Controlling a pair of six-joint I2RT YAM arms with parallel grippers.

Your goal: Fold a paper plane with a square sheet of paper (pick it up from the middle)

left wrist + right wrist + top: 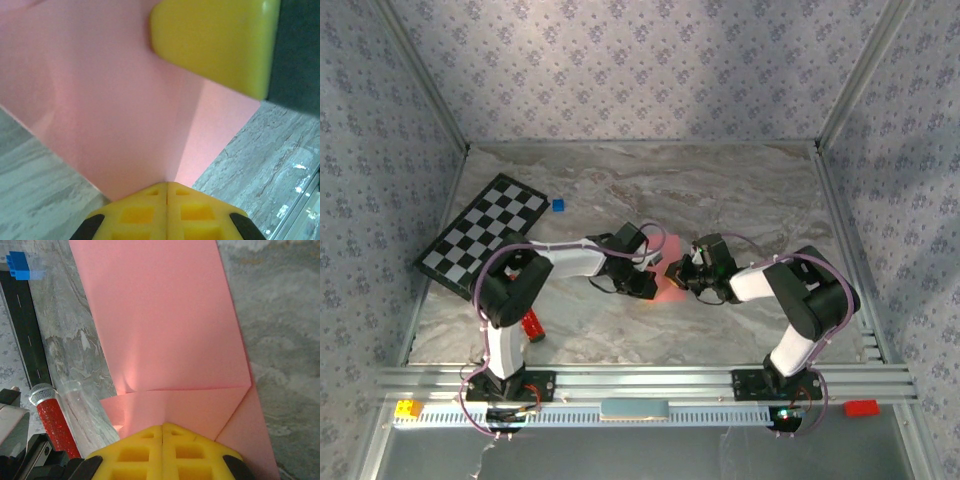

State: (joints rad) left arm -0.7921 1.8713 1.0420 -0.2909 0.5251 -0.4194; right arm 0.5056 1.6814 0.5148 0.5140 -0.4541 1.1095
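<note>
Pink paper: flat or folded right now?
Folded, partly. The pink paper shows a horizontal fold edge and a diagonal flap by the right pincer; a crease runs up from the left pincer.

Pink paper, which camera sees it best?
The right wrist view: the pink paper spreads wide there, with its folds and edges plain. The left wrist view is so close it shows one creased piece. The top view has a small, far-off pink patch.

Soft, even overhead light; top view sharp with weak shadows. Wrist views go softer close up (near edges blurry). Thin salmon-pink paper sheet (160, 315) glows warm, with darker shading along creases. Small glints on grey marbled tabletop (300, 167).
</note>
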